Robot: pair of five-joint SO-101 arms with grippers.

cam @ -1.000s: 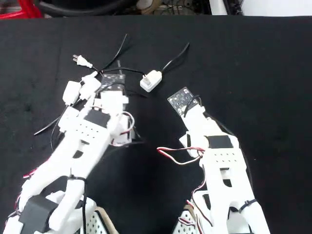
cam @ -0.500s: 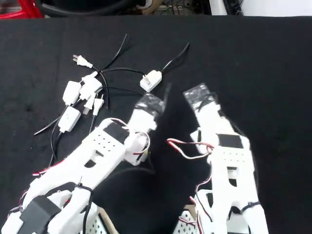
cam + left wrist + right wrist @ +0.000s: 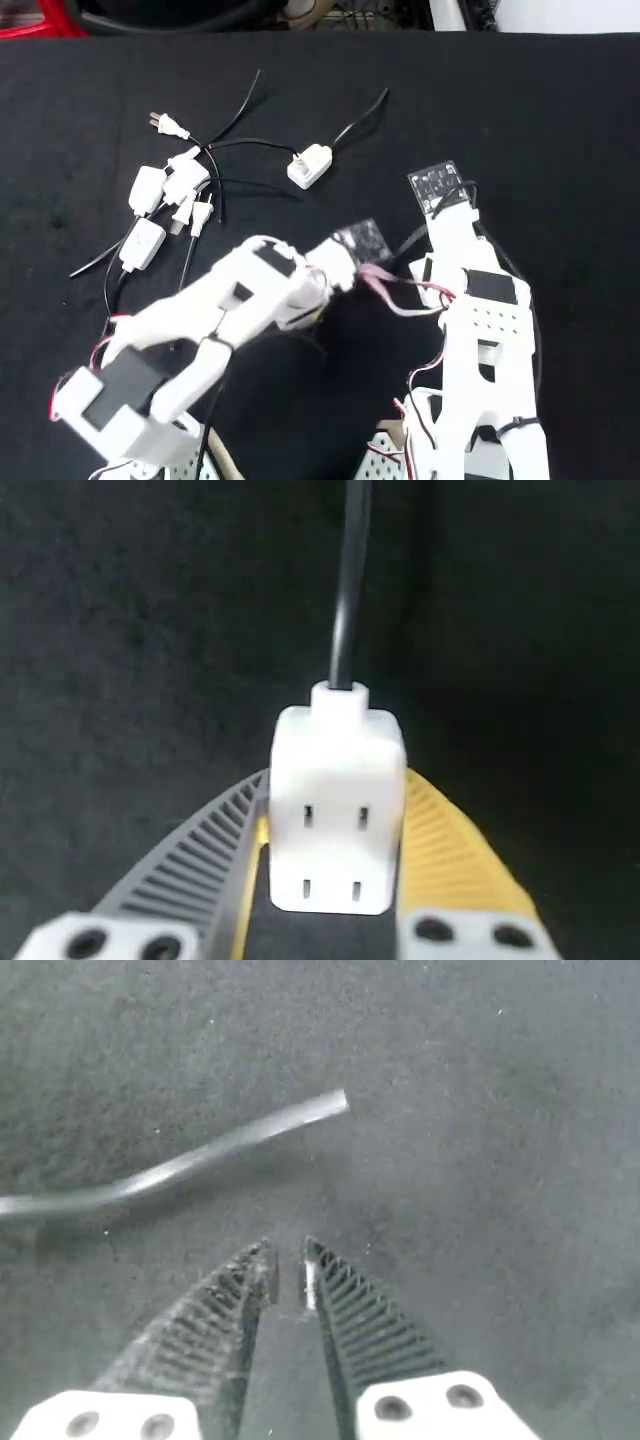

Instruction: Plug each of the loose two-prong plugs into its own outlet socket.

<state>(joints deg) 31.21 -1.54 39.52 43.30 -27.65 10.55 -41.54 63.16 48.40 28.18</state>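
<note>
The black, felt-like counter carries both white arms. The left arm slants in to the middle of the counter, and its tip is just beside the right arm.

The left hand is clamped on an outlet socket, with a grey ribbed finger on one flank and a yellow ribbed finger on the other. This socket is a smooth white plastic block with rounded corners. The face turned to the wrist camera has two pairs of narrow slots. Its long axis runs in line with the hand, and a round black cord leaves the far end, pointing straight away from the fingers.

The right hand hangs low over bare cloth with its dark ribbed fingers almost together. Only a thin slit shows between the tips, and nothing is in it. A thin cord end lies ahead of it.

A second white socket lies diagonally on the counter, its cord trailing toward the far right. To the left sits a tangle of small white sockets and black leads. At its far edge a loose two-prong plug points its metal prongs to the far left, and another plug lies nearer the arms.
</note>
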